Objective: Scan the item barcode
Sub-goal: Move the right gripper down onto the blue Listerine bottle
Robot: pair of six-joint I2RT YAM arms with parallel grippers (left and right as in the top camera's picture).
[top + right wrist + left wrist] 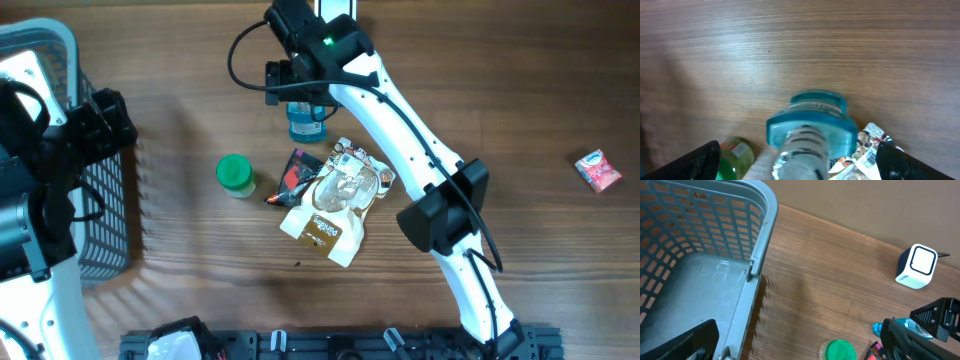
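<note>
1. Right wrist view: right gripper [800, 162] has its jaws wide and straddles the clear-ended blue bottle [810, 135], with no contact that I can see. The bottle is on the table just beside the snack bags [330, 195], and the green-lidded jar [234, 173] is near.
2. Left gripper [800, 347] is also wide and empty, at the basket [765, 230] rim.
3. Handling, my guess: small, rigid plastic, light and smooth, so it could slip or roll. Pinch across the blue body, keeping clear of the label.
4. Long axis runs away from the wrist camera, blue end far. I can't tell whether it is standing or lying. No barcode is visible on it.
</note>
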